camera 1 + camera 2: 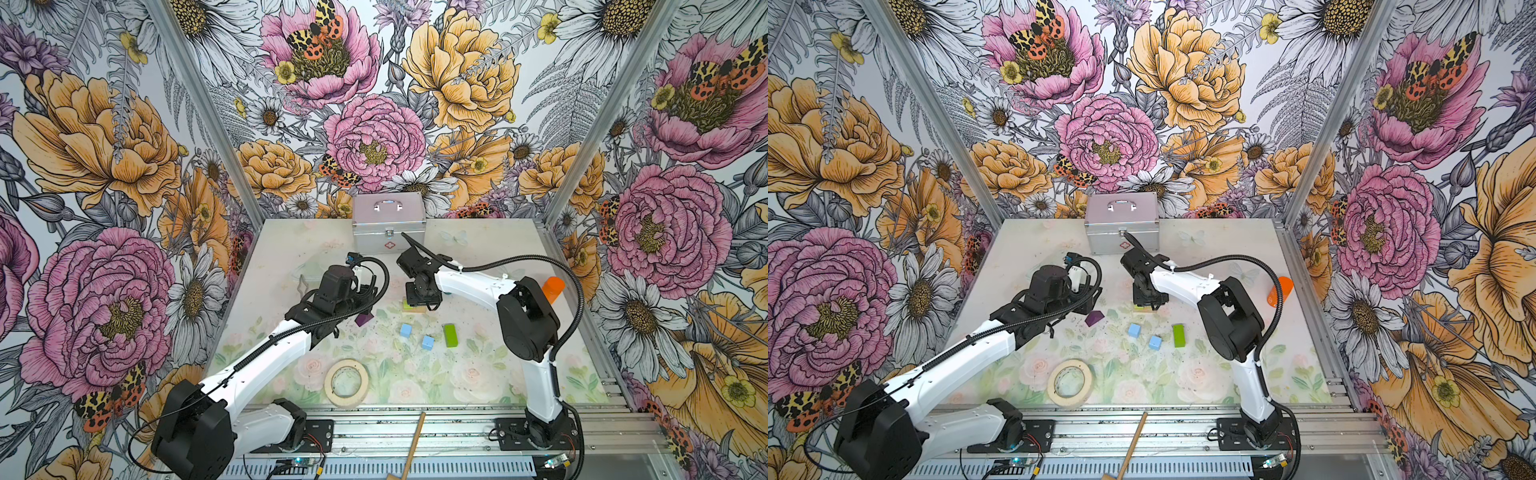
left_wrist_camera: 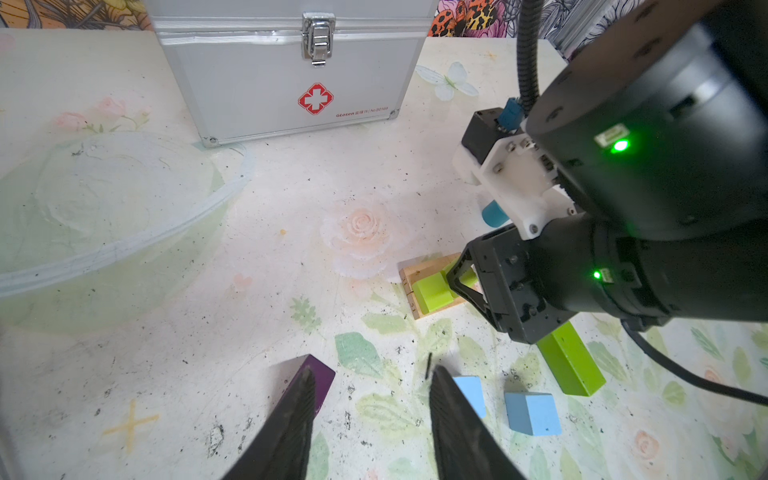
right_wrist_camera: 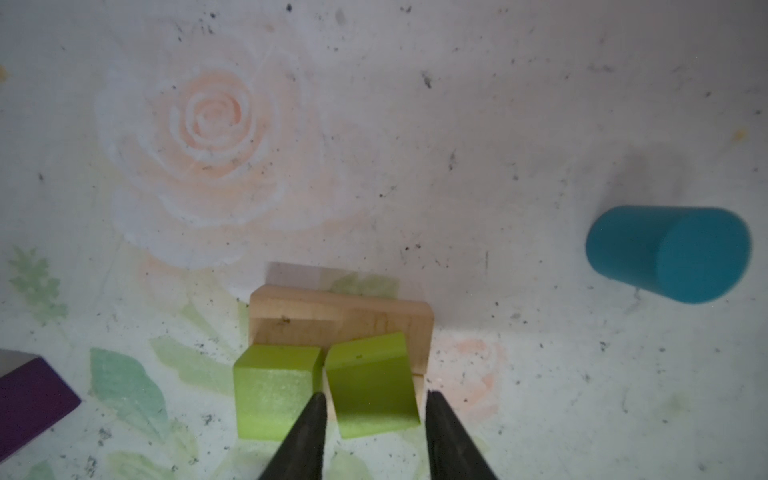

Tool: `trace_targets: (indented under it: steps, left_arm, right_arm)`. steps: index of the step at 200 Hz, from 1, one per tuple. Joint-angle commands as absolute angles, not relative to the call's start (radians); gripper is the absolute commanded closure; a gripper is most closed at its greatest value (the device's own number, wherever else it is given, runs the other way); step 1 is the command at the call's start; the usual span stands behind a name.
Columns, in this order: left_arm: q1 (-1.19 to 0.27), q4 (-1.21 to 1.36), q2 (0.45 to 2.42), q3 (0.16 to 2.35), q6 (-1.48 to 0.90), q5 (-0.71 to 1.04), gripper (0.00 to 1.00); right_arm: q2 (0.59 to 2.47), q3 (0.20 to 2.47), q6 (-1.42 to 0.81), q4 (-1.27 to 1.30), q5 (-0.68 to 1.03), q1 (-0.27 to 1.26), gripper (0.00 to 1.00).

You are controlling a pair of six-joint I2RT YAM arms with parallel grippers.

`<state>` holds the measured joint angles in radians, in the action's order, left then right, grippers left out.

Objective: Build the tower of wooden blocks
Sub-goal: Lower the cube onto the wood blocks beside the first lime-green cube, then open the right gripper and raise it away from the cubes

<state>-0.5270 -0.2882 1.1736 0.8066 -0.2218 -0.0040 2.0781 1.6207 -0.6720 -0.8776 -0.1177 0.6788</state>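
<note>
Floral table (image 1: 478, 257), flower-papered booth. Left: left gripper (image 2: 372, 374) half open, empty, by purple roof block (image 1: 1094, 318). Centre: tan bars (image 3: 332, 316) as base, two lime-green blocks (image 3: 272, 390) on top; right gripper (image 3: 374, 399) straddling right one, jaws parted, no grip. Near right, loose: two light-blue cubes (image 1: 406, 330), long green block (image 1: 451, 336); teal cylinder (image 3: 669, 253) farther back. Roughly halfway, by guess.

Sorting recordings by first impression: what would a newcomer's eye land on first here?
The loud floral walls all around the cell hit first. Mid-table, the right gripper straddles one of two lime-green blocks sitting on tan bars. A silver first-aid case stands at the back, and an orange container by the right edge.
</note>
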Motion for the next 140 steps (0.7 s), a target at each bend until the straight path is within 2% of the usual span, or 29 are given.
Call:
trace_targets:
  steps: [1, 61, 88, 108, 124, 129, 140]
  left_arm:
    - [-0.52, -0.286, 1.166, 0.795, -0.222, -0.018, 0.53]
    - [-0.522, -0.29, 1.173, 0.802, -0.229, -0.007, 0.54]
    - [-0.525, -0.279, 1.195, 0.811, -0.242, 0.028, 0.65]
    - [-0.533, -0.276, 1.232, 0.824, -0.258, 0.064, 0.74]
    - [-0.544, -0.276, 1.27, 0.837, -0.267, 0.087, 0.82]
    - [-0.548, -0.276, 1.284, 0.843, -0.268, 0.09, 0.85]
    - [-0.556, -0.281, 1.315, 0.854, -0.274, 0.098, 0.92]
  right_arm:
    - [2.06, 1.638, -0.68, -0.865, -0.118, 0.67, 0.58]
    - [1.959, 1.593, -0.688, -0.865, -0.136, 0.669, 0.57]
    - [1.909, 1.573, -0.68, -0.864, -0.159, 0.667, 0.59]
    - [1.879, 1.559, -0.667, -0.862, -0.167, 0.657, 0.7]
    - [1.864, 1.538, -0.651, -0.846, -0.167, 0.643, 0.89]
    - [1.857, 1.528, -0.645, -0.834, -0.159, 0.637, 1.0]
    - [1.849, 1.5, -0.636, -0.8, -0.126, 0.621, 1.0]
